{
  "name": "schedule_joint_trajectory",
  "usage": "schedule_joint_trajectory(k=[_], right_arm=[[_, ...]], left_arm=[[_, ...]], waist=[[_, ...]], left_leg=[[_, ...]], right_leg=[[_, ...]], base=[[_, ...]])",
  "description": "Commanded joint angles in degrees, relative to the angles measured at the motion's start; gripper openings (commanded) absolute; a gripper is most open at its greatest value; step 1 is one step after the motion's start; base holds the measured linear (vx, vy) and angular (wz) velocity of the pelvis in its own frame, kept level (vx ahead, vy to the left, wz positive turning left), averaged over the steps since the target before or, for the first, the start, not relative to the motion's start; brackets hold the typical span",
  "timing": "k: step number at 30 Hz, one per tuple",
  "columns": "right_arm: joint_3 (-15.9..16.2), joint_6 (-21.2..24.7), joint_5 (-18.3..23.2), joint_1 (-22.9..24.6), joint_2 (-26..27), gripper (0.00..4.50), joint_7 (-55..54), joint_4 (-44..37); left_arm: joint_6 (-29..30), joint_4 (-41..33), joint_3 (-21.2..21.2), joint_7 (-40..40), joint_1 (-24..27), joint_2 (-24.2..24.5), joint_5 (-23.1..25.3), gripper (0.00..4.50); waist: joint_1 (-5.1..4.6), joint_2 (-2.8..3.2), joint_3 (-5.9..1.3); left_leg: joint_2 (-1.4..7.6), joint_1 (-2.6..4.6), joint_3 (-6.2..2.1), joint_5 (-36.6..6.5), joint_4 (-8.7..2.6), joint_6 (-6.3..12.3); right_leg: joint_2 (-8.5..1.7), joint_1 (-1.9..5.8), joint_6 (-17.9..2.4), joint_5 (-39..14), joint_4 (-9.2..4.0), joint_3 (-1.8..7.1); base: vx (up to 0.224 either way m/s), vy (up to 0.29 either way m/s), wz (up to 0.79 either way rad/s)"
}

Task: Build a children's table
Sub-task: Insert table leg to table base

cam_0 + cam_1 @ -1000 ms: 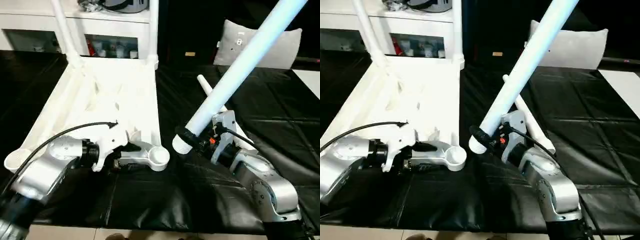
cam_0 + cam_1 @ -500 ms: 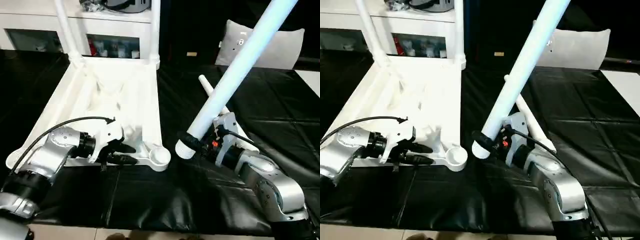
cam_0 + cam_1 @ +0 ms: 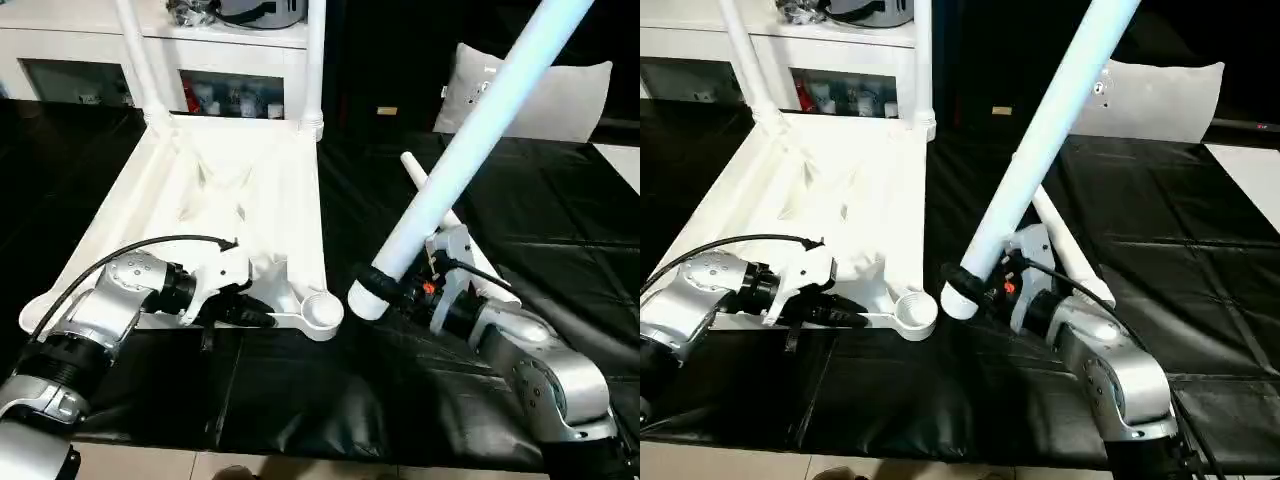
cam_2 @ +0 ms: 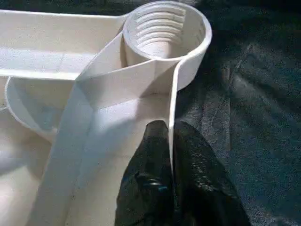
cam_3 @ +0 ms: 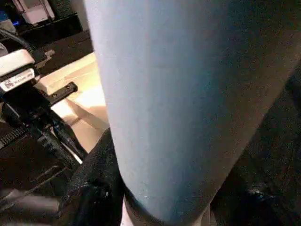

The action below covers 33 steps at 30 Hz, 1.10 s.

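Lighting: bright, from overhead. Glare: heavy on the white tabletop [image 3: 240,190], ribs washed out; soft sheen on the black mat [image 3: 560,250]. Far background dark. Shadows: short, under the tabletop's near edge. Blur: held leg [image 5: 188,94] out of focus at close range, bluish cast.

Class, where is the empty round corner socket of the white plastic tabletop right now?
The empty round corner socket sits at the near right corner of the upturned white plastic tabletop, between the left gripper and the threaded end of the white tube leg in the right gripper.

Prob. lab, white cabinet [image 3: 120,40] w/ clutter, black floor mat [image 3: 560,250]
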Motion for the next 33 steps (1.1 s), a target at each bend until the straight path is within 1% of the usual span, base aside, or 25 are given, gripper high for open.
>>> schedule_joint_trajectory(k=[1, 2, 3, 4, 5, 6, 7, 8, 9, 10, 11, 14, 15, 16, 17, 19, 20, 21, 22, 25, 26, 27, 28, 31, 33], right_arm=[[0.9, 0.7, -0.7, -1.8, -0.8, 1.91, 0.2, -1.7], [1.1, 0.8, -0.8, -2.0, -0.9, 1.91, 0.3, -1.7], [1.6, 0.9, -1.0, -2.9, -0.9, 1.91, 0.6, -1.5], [1.8, 0.9, -1.1, -3.6, -0.9, 1.91, 0.8, -1.3], [1.9, 0.9, -1.1, -3.7, -0.9, 1.91, 0.9, -1.3], [2.2, 0.7, -1.2, -4.6, -1.0, 1.91, 1.3, -0.9], [2.5, 0.6, -1.4, -5.0, -1.1, 1.91, 1.6, -0.7], [2.7, 0.4, -1.5, -5.1, -1.1, 1.91, 1.7, -0.6], [2.7, 0.4, -1.5, -5.2, -1.1, 1.91, 1.8, -0.6], [3.1, 0.2, -1.7, -5.4, -1.2, 1.91, 1.8, -0.3], [3.8, -0.4, -2.3, -5.5, -1.6, 1.91, 1.9, 0.2], [4.9, -1.7, -3.7, -5.3, -2.1, 1.91, 2.1, 1.2], [5.0, -2.0, -4.0, -5.3, -2.1, 1.91, 2.1, 1.4], [5.0, -2.0, -4.0, -5.2, -2.1, 1.91, 2.1, 1.4], [5.0, -2.3, -4.4, -5.1, -2.0, 1.91, 2.0, 1.8], [5.0, -2.5, -4.6, -5.0, -1.9, 1.91, 1.9, 1.8], [5.2, -2.8, -4.7, -4.7, -1.9, 1.91, 1.8, 1.8], [5.3, -2.9, -4.6, -4.5, -1.8, 1.91, 1.8, 1.8], [5.4, -3.0, -4.6, -4.4, -1.9, 1.91, 1.7, 1.8], [5.4, -3.0, -4.6, -4.0, -1.9, 1.91, 1.7, 1.7], [5.4, -3.1, -4.6, -3.9, -1.9, 1.91, 1.8, 1.7], [5.4, -3.1, -4.6, -3.8, -1.9, 1.91, 1.8, 1.6], [5.3, -3.1, -4.7, -3.7, -1.8, 1.91, 1.8, 1.6], [5.4, -3.2, -4.7, -3.6, -1.7, 1.91, 1.9, 1.6], [5.3, -3.2, -4.6, -3.6, -1.7, 1.91, 1.9, 1.7]], left_arm=[[-0.6, -0.8, -0.1, 0.9, 0.3, -1.2, 0.6, 0.03], [-0.8, -1.1, -0.2, 1.1, 0.4, -1.5, 0.6, 0.00], [-1.0, -2.2, -0.1, 1.7, 1.2, -2.7, 0.2, 0.00], [-1.4, -3.1, 0.0, 2.4, 1.6, -3.7, 0.0, 0.00], [-1.4, -3.2, 0.0, 2.5, 1.6, -3.8, 0.0, 0.00], [-2.1, -4.1, 0.0, 3.6, 1.9, -5.3, 0.0, 0.00], [-2.4, -4.6, 0.0, 4.5, 2.0, -6.3, 0.0, 0.00], [-2.5, -4.9, 0.1, 5.0, 2.1, -7.1, -0.1, 0.00], [-2.5, -5.0, 0.1, 5.1, 2.1, -7.3, -0.2, 0.00], [-2.6, -5.1, 0.3, 5.9, 2.1, -8.1, -0.2, 0.00], [-2.5, -4.8, 0.4, 6.4, 2.2, -8.6, 0.3, 0.00], [-1.8, -4.2, 0.2, 7.8, 2.5, -8.5, 1.7, 0.00], [-0.2, -4.3, 0.2, 8.0, 2.7, -8.2, 2.1, 0.00], [-0.1, -4.3, 0.2, 8.0, 2.7, -8.2, 2.1, 0.00], [3.4, -4.4, 0.4, 7.3, 3.1, -7.9, 1.9, 0.00], [4.2, -4.1, 0.7, 6.2, 3.2, -7.9, 1.1, 0.00], [3.6, -3.1, 1.1, 5.5, 3.2, -8.0, 0.8, 0.27], [3.6, -2.7, 1.4, 5.3, 3.2, -8.0, 0.7, 0.43], [3.7, -2.5, 1.5, 5.2, 3.1, -8.0, 0.7, 0.54], [3.0, -1.9, 1.7, 5.9, 2.8, -8.1, 1.3, 0.64], [2.8, -1.7, 1.9, 6.1, 2.7, -8.3, 1.3, 0.76], [2.8, -1.7, 2.1, 5.8, 2.8, -8.5, 1.1, 0.83], [2.7, -1.5, 2.4, 5.4, 2.8, -8.7, 0.7, 0.87], [2.9, -1.1, 2.6, 3.9, 2.7, -9.0, 0.2, 0.87], [2.8, -0.8, 1.8, 3.1, 2.5, -8.7, 1.1, 0.87]], waist=[[-0.02, 1.06, -3.67], [-0.07, 1.02, -3.74], [-0.11, 0.90, -3.78], [-0.06, 0.94, -3.84], [-0.05, 0.85, -3.89], [-0.02, 0.82, -3.99], [-0.10, 0.54, -4.02], [-0.09, 0.51, -3.94], [0.06, 0.63, -3.91], [0.05, 0.43, -3.87], [0.16, 0.54, -3.83], [0.21, 0.56, -3.73], [0.17, 0.56, -3.73], [0.15, 0.53, -3.68], [0.10, 0.48, -3.71], [0.02, 0.45, -3.63], [-0.01, 0.58, -3.60], [-0.03, 0.65, -3.66], [-0.01, 0.59, -3.67], [0.02, 0.66, -3.78], [-0.03, 0.61, -3.74], [0.05, 0.75, -3.72], [0.03, 0.73, -3.70], [0.09, 0.73, -3.71], [0.03, 0.72, -3.70]], left_leg=[[1.41, 0.57, -0.05, -16.4, -4.89, -3.70], [1.40, 0.47, -0.01, -15.6, -4.83, -3.62], [1.35, 0.40, 0.10, -15.2, -4.71, -3.43], [1.40, 0.38, 0.08, -14.7, -4.66, -3.41], [1.42, 0.32, 0.14, -13.7, -4.55, -3.23], [1.39, 0.31, 0.21, -12.7, -4.47, -3.05], [1.41, 0.26, 0.26, -12.2, -4.45, -2.89], [1.34, 0.24, 0.32, -11.8, -4.41, -2.59], [1.36, 0.34, 0.36, -12.1, -4.35, -2.40], [1.38, 0.42, 0.45, -12.4, -4.38, -2.28], [1.42, 0.52, 0.44, -13.0, -4.44, -2.34], [1.41, 0.40, 0.35, -13.8, -4.59, -2.68], [1.43, 0.45, 0.35, -14.1, -4.60, -2.80], [1.38, 0.40, 0.32, -14.3, -4.61, -2.79], [1.36, 0.44, 0.35, -14.6, -4.60, -2.84], [1.30, 0.41, 0.30, -14.7, -4.61, -2.65], [1.28, 0.37, 0.25, -14.8, -4.64, -2.61], [1.30, 0.37, 0.23, -14.6, -4.63, -2.64], [1.27, 0.35, 0.29, -14.6, -4.61, -2.57], [1.29, 0.32, 0.26, -14.1, -4.59, -2.35], [1.27, 0.31, 0.30, -14.3, -4.57, -2.27], [1.26, 0.40, 0.29, -14.7, -4.58, -2.26], [1.29, 0.43, 0.31, -14.9, -4.60, -2.25], [1.33, 0.37, 0.22, -15.1, -4.69, -2.39], [1.31, 0.36, 0.21, -15.2, -4.71, -2.36]], right_leg=[[-3.61, 2.32, -9.6, -16.6, -4.61, 1.87], [-3.59, 2.42, -10.0, -14.9, -4.41, 1.85], [-3.64, 2.51, -10.2, -14.2, -4.37, 1.87], [-3.70, 2.59, -10.3, -13.6, -4.28, 1.89], [-3.64, 2.62, -10.7, -12.1, -4.15, 1.87], [-3.59, 2.67, -11.0, -10.7, -4.04, 1.85], [-3.52, 2.75, -11.0, -9.9, -4.02, 1.82], [-3.47, 2.75, -11.1, -9.6, -4.01, 1.83], [-3.60, 2.71, -10.9, -10.5, -4.15, 1.88], [-3.53, 2.61, -10.7, -11.2, -4.27, 1.89], [-3.55, 2.50, -10.5, -12.4, -4.30, 1.89], [-3.63, 2.51, -9.6, -14.6, -4.47, 1.90], [-3.63, 2.45, -9.4, -15.0, -4.50, 1.92], [-3.63, 2.44, -9.3, -15.4, -4.55, 1.91], [-3.68, 2.46, -9.1, -16.3, -4.55, 1.94], [-3.66, 2.37, -8.7, -17.7, -4.76, 1.95], [-3.62, 2.33, -8.6, -17.9, -4.87, 1.95], [-3.60, 2.34, -8.7, -17.1, -4.75, 1.97], [-3.57, 2.36, -8.8, -16.8, -4.81, 1.98], [-3.52, 2.46, -9.4, -15.1, -4.62, 1.93], [-3.47, 2.43, -9.4, -15.1, -4.66, 1.93], [-3.52, 2.39, -9.4, -15.8, -4.74, 1.92], [-3.53, 2.34, -9.3, -16.1, -4.80, 1.95], [-3.59, 2.39, -9.3, -16.4, -4.77, 1.93], [-3.57, 2.39, -9.2, -16.3, -4.81, 1.93]], base=[[0.000, 0.000, 0.00], [0.000, 0.000, 0.00], [0.000, 0.000, 0.00], [0.000, 0.000, 0.00], [0.000, 0.000, 0.00], [0.000, 0.000, 0.00], [0.000, 0.000, 0.00], [0.000, 0.000, 0.00], [0.000, 0.000, 0.00], [0.000, 0.000, 0.00], [0.000, 0.000, 0.00], [0.000, 0.000, 0.00], [0.000, 0.000, 0.00], [0.000, 0.000, 0.00], [0.000, 0.000, 0.00], [0.000, 0.000, 0.00], [0.000, 0.000, 0.00], [0.000, 0.000, 0.00], [0.000, 0.000, 0.00], [0.000, 0.000, 0.00], [0.000, 0.000, 0.00], [0.000, 0.000, 0.00], [0.000, 0.000, 0.00], [0.000, 0.000, 0.00], [0.000, 0.000, 0.00]])
